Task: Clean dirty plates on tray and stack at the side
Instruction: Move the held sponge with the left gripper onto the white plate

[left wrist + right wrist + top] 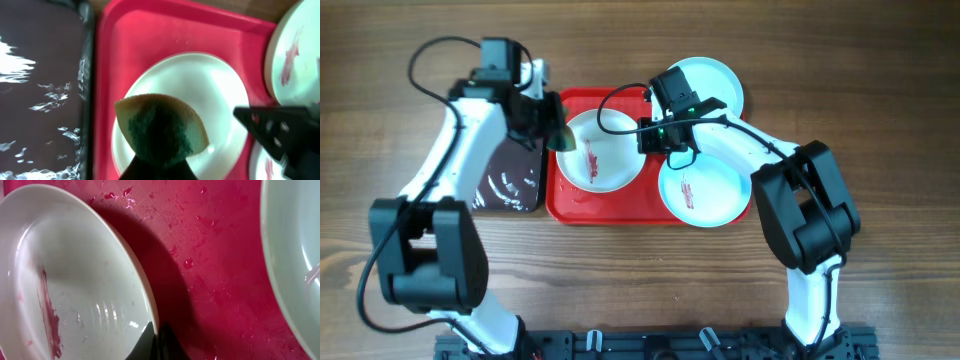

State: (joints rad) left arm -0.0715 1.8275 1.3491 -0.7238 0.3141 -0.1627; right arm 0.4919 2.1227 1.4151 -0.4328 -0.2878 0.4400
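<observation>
Wooden table [880, 60], seen from overhead. Far left: black tray [510, 185], glossy and wet-looking, just beside the red tray [620, 215]'s left rim.

Left arm comes up from the front-left base, runs along the black tray's outer side, then bends right across its back end. Left gripper [551, 134] is over the red tray's left rim, clamped on a sponge [564, 139] with a yellow edge and a green scrub face. In the left wrist view the sponge [160, 132] hangs over the left part of the white plate [200, 90]. Can't tell if it is touching.

White plate [610, 155] is on the left half of the red tray, with a reddish smear left of its centre.

Right gripper [652, 140] is at the white plate's right rim. The right wrist view shows its dark fingertips [155, 342] pinched on that rim, with the plate throwing a wide shadow on the wet tray floor.

Near turquoise plate [705, 190] is on the tray's right half, smeared left of its centre, just beside the white plate. Far turquoise plate [715, 80] sits over the tray's back right corner, partly past the rim.

Right arm rises from the front-right base with its elbow out to the right. Its forearm runs left between the two turquoise plates, covering the near one's back edge.
</observation>
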